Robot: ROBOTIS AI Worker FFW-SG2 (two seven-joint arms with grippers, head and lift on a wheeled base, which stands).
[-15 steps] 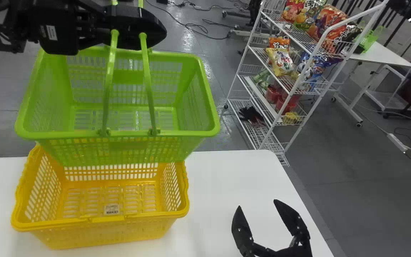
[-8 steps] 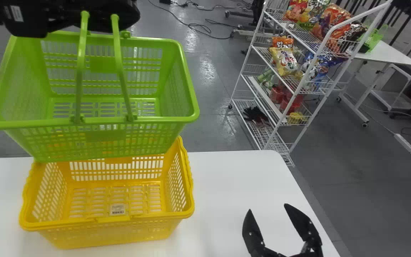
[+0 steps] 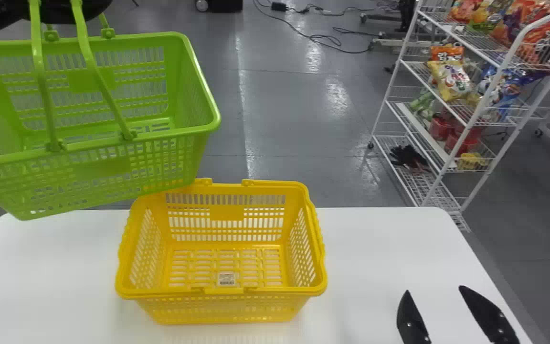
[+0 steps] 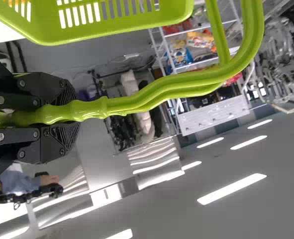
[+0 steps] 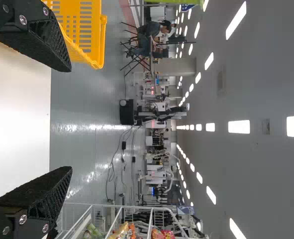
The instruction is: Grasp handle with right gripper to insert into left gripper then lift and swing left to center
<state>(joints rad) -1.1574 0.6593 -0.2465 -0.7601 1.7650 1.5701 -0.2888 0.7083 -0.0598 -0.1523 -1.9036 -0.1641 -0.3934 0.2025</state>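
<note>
green basket (image 3: pixel 105 167): upper left, overlapping yellow basket (image 3: pixel 227 212) in view | left gripper (image 4: pixel 62 112): clamped on handle (image 4: pixel 176 87) | right gripper (image 3: pixel 435 289): lower right, wide, empty | risk: low swing may snag yellow rim; fast swing may twist handle loose

Green basket (image 3: pixel 103 167) | openwork plastic | handle (image 3: pixel 39 57) raised | held aloft, seemingly slightly tilted | near table's (image 3: pixel 55 267) far left corner

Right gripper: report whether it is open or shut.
Open: in the head view the right gripper has its two fingers spread well apart, and the right wrist view shows no object held between them.
</note>
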